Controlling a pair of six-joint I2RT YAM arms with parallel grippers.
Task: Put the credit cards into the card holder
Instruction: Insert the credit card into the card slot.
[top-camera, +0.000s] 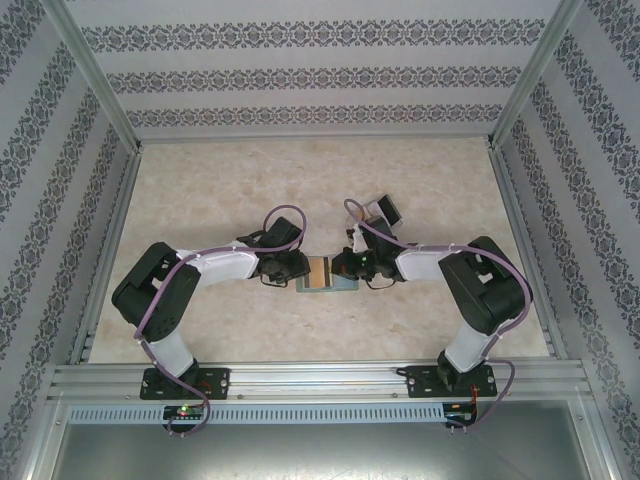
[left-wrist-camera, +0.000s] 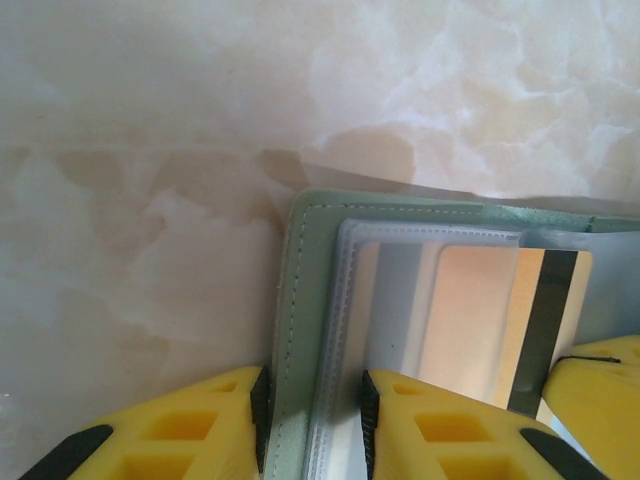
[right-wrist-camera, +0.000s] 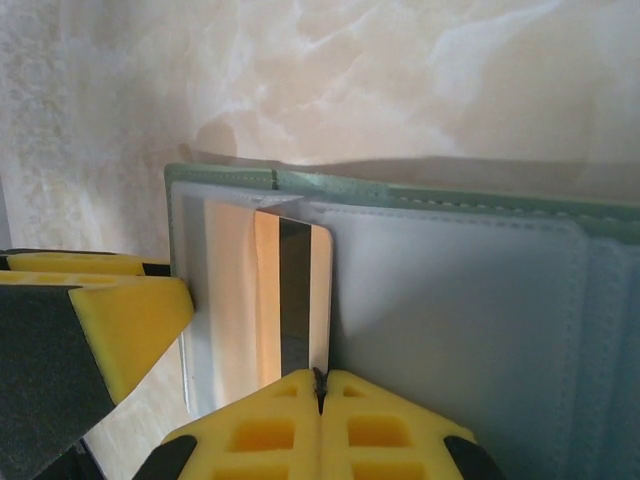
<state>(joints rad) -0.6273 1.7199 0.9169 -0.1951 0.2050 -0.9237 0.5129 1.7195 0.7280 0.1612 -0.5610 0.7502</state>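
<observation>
Left tool (left-wrist-camera: 315, 425) is clamped on the open card holder's (left-wrist-camera: 300, 300) edge, right tool (right-wrist-camera: 320, 410) pinched shut on the orange-yellow card (right-wrist-camera: 295, 300), mid-counter (top-camera: 320, 190).

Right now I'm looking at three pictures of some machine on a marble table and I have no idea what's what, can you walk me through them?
The machine is two robot arms bolted side by side at the table's near edge. The wide picture looks down from above and behind them. The other two come from small cameras on each wrist, so the yellow blocks at the bottom are that arm's own fingers.

Between the arms lies an open grey-green card holder with clear plastic sleeves.

The left gripper has its fingers on either side of the holder's edge, pinning it. The right gripper is shut on an orange card with a dark stripe, which sits partly inside a sleeve.
</observation>
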